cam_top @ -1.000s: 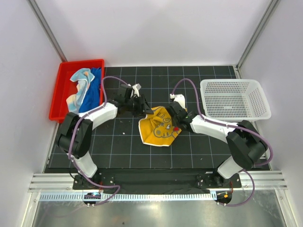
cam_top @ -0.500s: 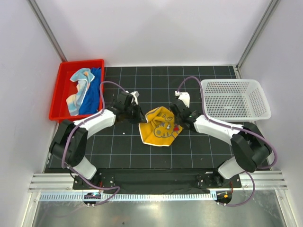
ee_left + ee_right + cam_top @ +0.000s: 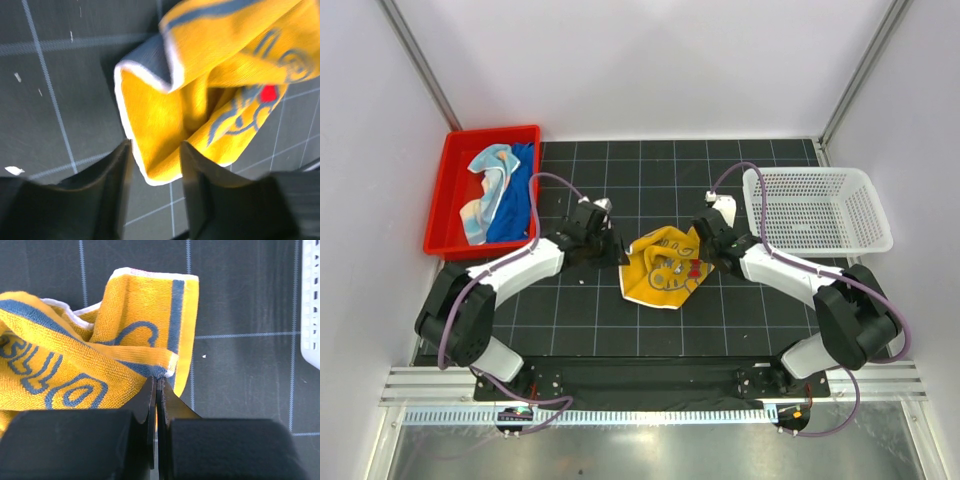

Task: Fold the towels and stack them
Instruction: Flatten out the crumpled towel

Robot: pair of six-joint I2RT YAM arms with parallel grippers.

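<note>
Pinching yellow towel [image 3: 75, 360] hem: right claw [image 3: 158, 382]

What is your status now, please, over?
Right gripper shut on yellow towel edge. Left gripper open, straddling its corner. Red tray, white basket off to the sides, not in the way.

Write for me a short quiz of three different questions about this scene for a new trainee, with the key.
1. True or false: the right arm's jaws are shut on an edge of the yellow towel.
2. Where does the blue towel lie? A) in the red tray B) in the white basket C) on the black mat
3. Fill in: the left arm's jaws stand ____ around a corner of the yellow towel.
Key: 1 true; 2 A; 3 open.
</note>
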